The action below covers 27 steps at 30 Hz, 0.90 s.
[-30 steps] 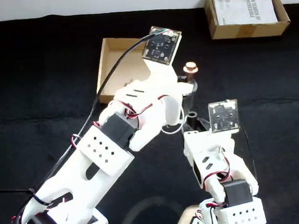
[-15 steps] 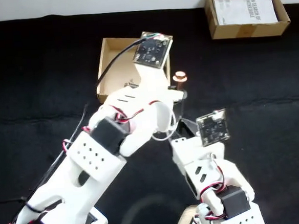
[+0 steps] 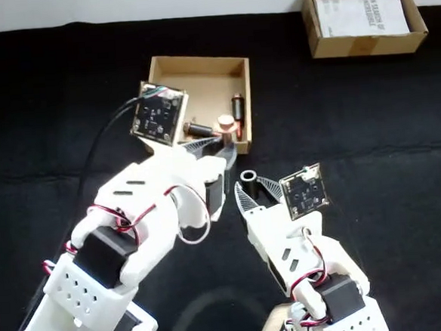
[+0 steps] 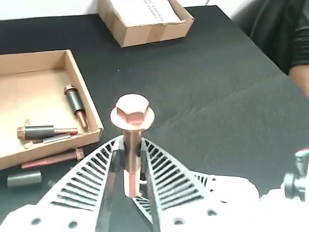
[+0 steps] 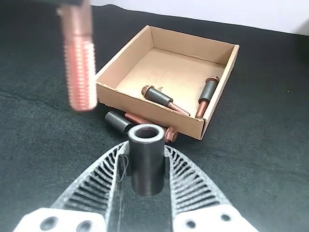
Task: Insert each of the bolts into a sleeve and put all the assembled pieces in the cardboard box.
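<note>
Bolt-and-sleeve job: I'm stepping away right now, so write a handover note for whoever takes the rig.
Left gripper: shut on a bolt, held upright.
Right gripper: shut on a sleeve, opening up; bolt not yet inserted.
Done: two assembled pieces lie in the cardboard box.
To do: join the held pair and box it, then the loose bolt and loose sleeve on the table beside the box.

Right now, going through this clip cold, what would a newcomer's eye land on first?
The left gripper, shut on a copper bolt held upright, head up, and the right gripper, shut on a dark sleeve standing open end up close by, not yet joined. Beyond them, the cardboard box holds two assembled pieces, with a loose sleeve and a loose bolt lying just outside its front wall.
</note>
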Available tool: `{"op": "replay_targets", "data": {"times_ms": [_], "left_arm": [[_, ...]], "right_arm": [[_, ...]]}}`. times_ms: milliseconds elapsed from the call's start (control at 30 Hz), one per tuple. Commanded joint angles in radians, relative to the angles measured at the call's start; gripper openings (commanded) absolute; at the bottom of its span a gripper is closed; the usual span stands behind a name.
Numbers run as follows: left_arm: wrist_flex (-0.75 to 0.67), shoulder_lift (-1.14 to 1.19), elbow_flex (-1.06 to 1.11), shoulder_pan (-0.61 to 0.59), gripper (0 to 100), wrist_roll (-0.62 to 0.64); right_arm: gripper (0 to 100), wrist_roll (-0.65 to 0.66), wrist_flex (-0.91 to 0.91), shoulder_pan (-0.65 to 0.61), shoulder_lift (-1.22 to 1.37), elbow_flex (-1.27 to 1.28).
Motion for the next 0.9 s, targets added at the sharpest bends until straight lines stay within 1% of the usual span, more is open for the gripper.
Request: {"op": "replay_targets", "data": {"times_ms": [0,100,200,300,433,567,800,867], "left_arm": [[-0.094,-0.028,0.015,0.013,1,0.003],[-0.160,-0.005,0.045,0.015,1,0.002],[-0.178,0.048,0.048,0.016,1,0.003],[-0.184,0.071,0.050,0.018,1,0.005],[-0.181,0.073,0.054,0.051,1,0.009],[-0.170,0.074,0.068,0.065,1,0.081],[-0.173,0.071,0.087,0.058,1,0.081],[-0.175,0.071,0.087,0.058,1,0.064]], "right_arm": [[0.8,0.011,-0.022,-0.008,-0.010,-0.013],[0.8,0.008,-0.021,-0.025,-0.010,-0.013],[0.8,0.008,-0.021,-0.042,-0.010,-0.013],[0.8,0.008,-0.021,-0.038,-0.010,-0.013],[0.8,0.009,-0.022,-0.036,-0.010,-0.013],[0.8,0.011,-0.022,-0.035,-0.010,-0.013],[0.8,0.011,-0.022,-0.021,-0.012,-0.013],[0.8,0.012,-0.022,-0.008,-0.012,-0.013]]}}
